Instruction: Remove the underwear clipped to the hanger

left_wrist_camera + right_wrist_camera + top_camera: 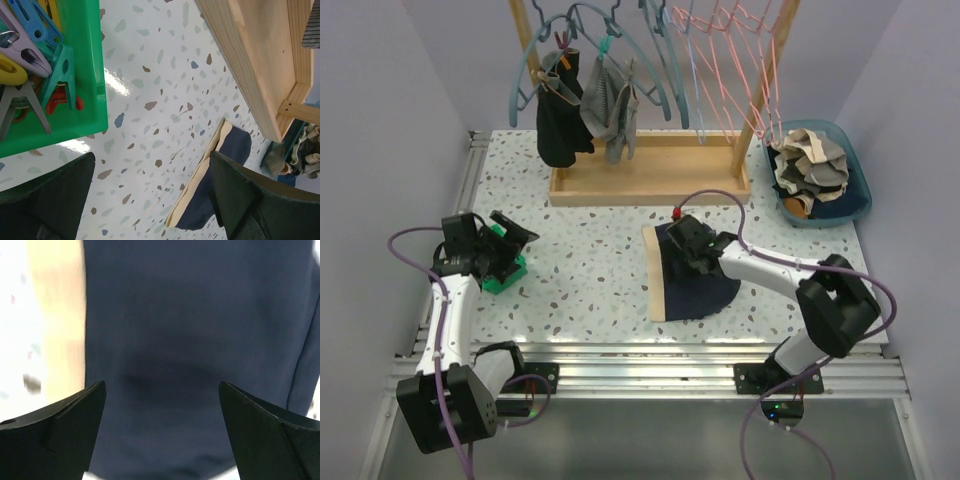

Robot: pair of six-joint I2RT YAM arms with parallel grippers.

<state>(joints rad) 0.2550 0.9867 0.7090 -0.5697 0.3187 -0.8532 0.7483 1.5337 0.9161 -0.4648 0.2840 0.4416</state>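
Right gripper [688, 243]: fingers apart, empty, directly above navy underwear [190, 315] lying flat on table, tan waistband at its left. Black garment [560, 125] and grey garment [612, 110] hang clipped, far ahead-left. Left gripper [512, 240]: fingers apart, looks nearer to them.

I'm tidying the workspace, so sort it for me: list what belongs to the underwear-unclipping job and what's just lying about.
Job: black underwear and grey underwear clipped to the blue hangers; navy underwear flat under the right gripper; green peg tray by the left gripper.
Lying about: pink hangers; blue basket of clothes.
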